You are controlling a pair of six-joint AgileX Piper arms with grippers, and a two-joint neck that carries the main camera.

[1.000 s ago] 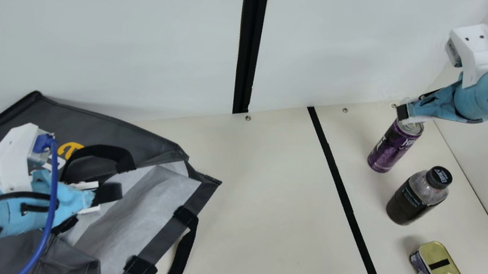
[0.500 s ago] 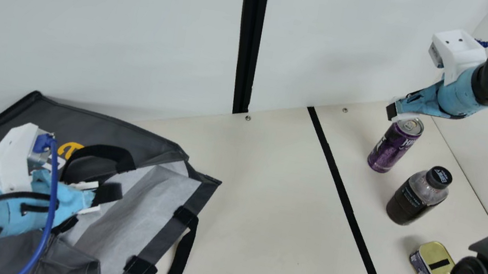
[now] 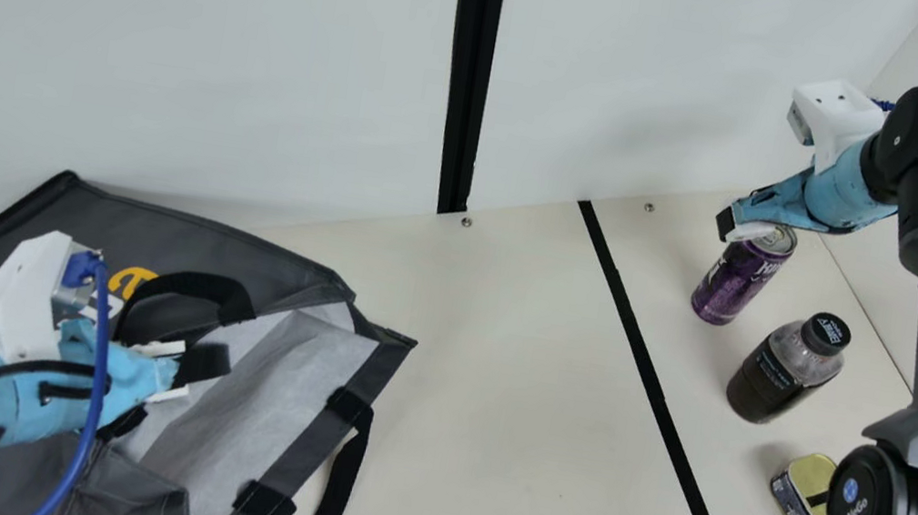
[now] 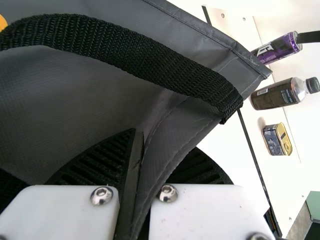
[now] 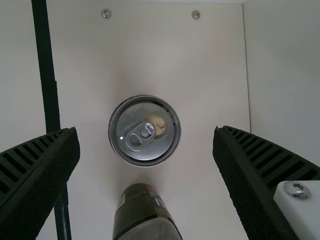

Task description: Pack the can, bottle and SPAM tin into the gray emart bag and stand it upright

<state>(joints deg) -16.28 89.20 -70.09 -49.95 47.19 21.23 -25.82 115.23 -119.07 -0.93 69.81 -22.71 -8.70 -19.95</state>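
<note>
Your left hand [image 4: 162, 142] pinches the bag [image 3: 282, 266], maybe to hold it open. Your right hand [image 5: 146, 131] is spread over the can [image 3: 732, 278] near the worktop's [image 3: 511, 395] far right corner; bottle [image 3: 776, 377] and tin [image 3: 797, 505] line the right edge.

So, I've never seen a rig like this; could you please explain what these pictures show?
This is a two-armed robot. The main view comes from a camera on the neck between the arms; each wrist view comes from a camera on that arm, looking past its own fingers.

On the cream table lies the gray emart bag, its mouth partly open. Across a black line stand a purple can and a dark, black-capped bottle, with the SPAM tin nearby.

The left gripper pinches the bag's edge. The right gripper is open at the can's top, holding nothing.
</note>
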